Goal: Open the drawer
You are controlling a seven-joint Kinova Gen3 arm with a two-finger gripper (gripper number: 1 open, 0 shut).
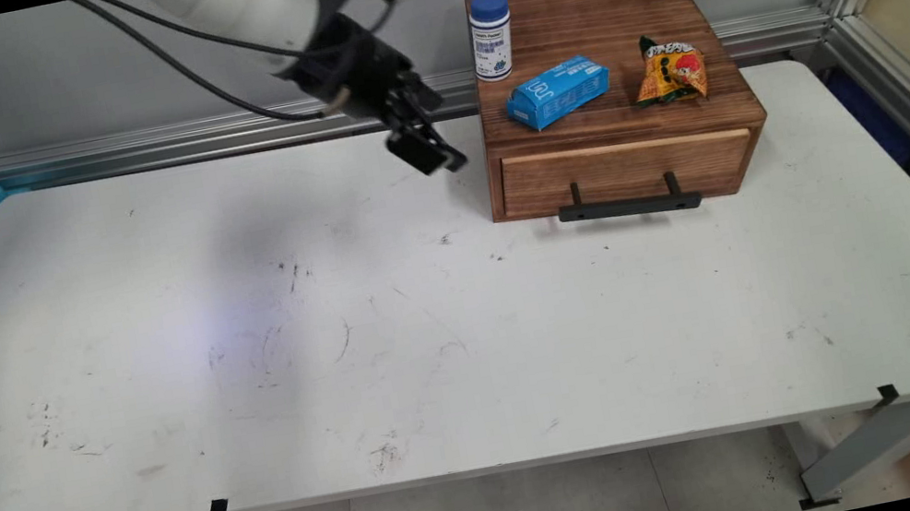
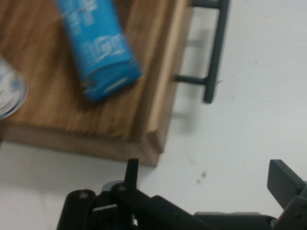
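**Gripper hovering left of the wooden drawer box**

A scuffed white table (image 1: 469,337) fills the frame below a grey wall. At upper right sits a brown wooden drawer box (image 1: 625,160) with a black bar handle (image 1: 630,206). The black two-finger gripper (image 1: 429,150), fingers spread apart and empty, hangs just left of it. On the box: a blue carton (image 1: 557,91), an orange snack packet (image 1: 671,70), and a white bottle with blue cap (image 1: 491,35).

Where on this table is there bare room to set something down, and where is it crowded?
The white table is bare left of and in front of the wooden drawer box, with a narrow strip to its right. It is crowded on the box top: white bottle, blue carton and snack packet. The gripper, jaws open, hangs beside the box's left wall.
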